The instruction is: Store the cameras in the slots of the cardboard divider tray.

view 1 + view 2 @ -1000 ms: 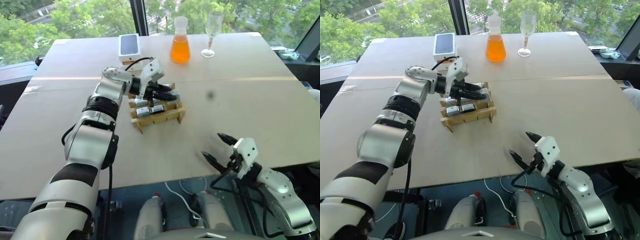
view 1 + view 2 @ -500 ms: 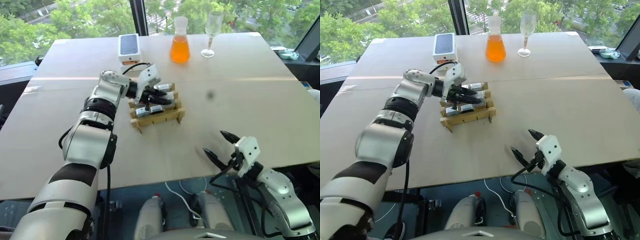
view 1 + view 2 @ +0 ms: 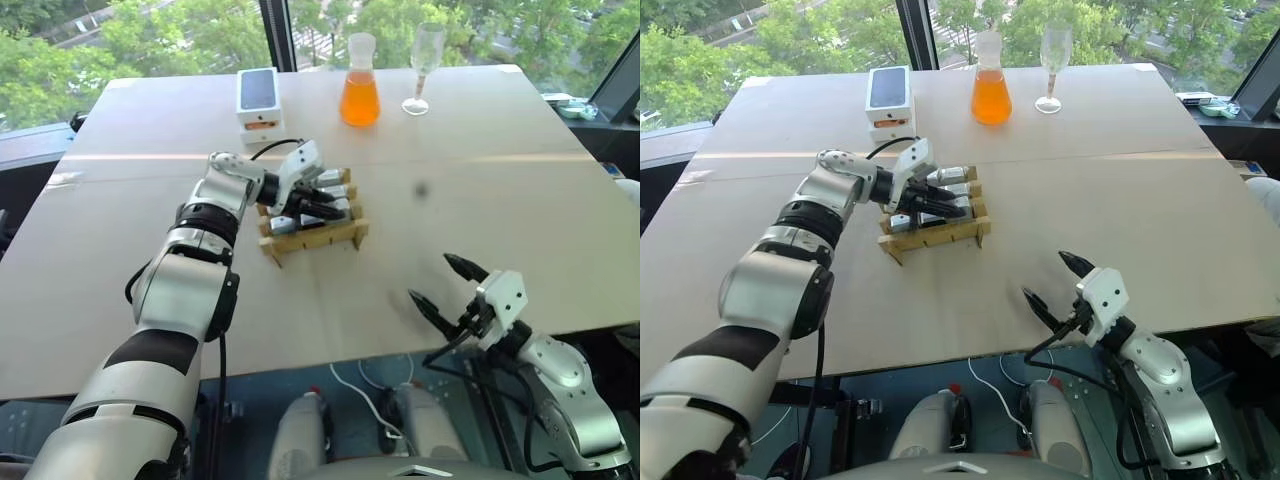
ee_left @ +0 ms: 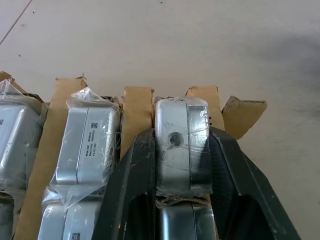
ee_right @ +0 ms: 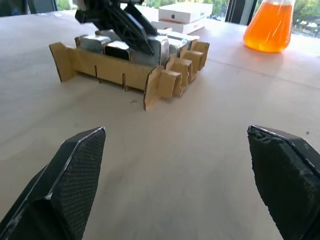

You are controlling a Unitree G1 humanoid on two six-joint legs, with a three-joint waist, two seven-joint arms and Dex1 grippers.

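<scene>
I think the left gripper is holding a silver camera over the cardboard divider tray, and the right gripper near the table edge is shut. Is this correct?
Not fully. The left gripper does hold a silver camera at the cardboard divider tray, but the right gripper is open, not shut: the right wrist view shows its two fingers far apart with bare table between them.

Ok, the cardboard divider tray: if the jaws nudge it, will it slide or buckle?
The cardboard divider tray is probably light: thin slotted slats sitting loose on the smooth table, so it would likely slide. Its slat ends look bent and frayed, so they may flex. The cameras already in its slots likely add some weight and steady it.
</scene>
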